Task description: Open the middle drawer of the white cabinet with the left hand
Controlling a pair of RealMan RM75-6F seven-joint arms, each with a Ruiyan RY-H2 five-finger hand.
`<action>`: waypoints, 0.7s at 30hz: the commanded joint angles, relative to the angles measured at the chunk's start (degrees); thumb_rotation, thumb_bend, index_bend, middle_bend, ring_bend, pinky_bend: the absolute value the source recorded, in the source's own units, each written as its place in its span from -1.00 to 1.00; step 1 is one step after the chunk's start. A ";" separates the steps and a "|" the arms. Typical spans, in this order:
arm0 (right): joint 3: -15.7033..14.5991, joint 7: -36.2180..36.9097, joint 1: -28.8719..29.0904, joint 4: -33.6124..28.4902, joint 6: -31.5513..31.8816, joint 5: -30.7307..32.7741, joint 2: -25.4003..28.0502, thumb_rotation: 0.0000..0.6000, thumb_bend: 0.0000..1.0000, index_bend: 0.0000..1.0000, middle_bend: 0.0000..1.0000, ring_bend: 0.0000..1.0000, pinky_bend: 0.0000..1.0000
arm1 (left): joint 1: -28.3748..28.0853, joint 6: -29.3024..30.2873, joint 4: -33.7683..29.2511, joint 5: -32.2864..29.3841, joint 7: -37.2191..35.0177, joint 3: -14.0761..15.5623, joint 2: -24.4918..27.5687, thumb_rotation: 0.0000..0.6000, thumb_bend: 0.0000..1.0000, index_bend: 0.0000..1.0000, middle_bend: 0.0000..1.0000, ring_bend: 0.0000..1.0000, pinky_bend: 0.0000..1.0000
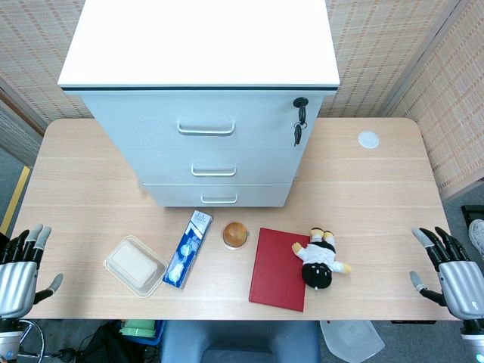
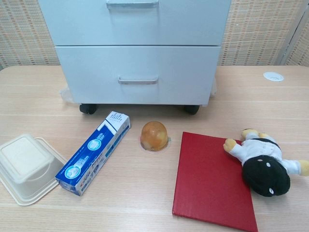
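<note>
The white cabinet (image 1: 204,91) stands at the back middle of the table, with three drawers, all closed. Its middle drawer (image 1: 215,162) carries a silver handle (image 1: 213,171). In the chest view the middle drawer's handle (image 2: 132,4) shows at the top edge, above the bottom drawer's handle (image 2: 138,80). My left hand (image 1: 19,276) hangs off the table's front left corner, fingers spread, holding nothing. My right hand (image 1: 452,276) hangs off the front right corner, also open and empty. Both are far from the cabinet.
In front of the cabinet lie a beige lidded box (image 1: 135,265), a blue toothpaste box (image 1: 187,248), an orange jelly cup (image 1: 235,235), a red book (image 1: 280,269) and a plush doll (image 1: 321,259). A key (image 1: 299,121) hangs from the top drawer's lock. A white disc (image 1: 368,140) sits back right.
</note>
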 commanded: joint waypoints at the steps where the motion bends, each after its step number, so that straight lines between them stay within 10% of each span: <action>1: 0.08 0.04 0.02 -0.06 0.01 0.08 -0.03 1.00 -0.36 -0.81 -0.77 -0.92 -0.80 | -0.01 0.00 0.09 -0.06 0.00 -0.04 -0.09 1.00 -0.54 -1.00 -0.96 -0.89 -0.77; 21: 0.18 -0.33 0.27 -0.87 0.06 -0.31 0.09 1.00 -0.35 -0.81 -0.77 -0.92 -0.80 | -3.58 -0.75 0.27 5.26 -6.85 -1.99 -0.84 1.00 -0.54 -0.91 -0.94 -0.71 -0.64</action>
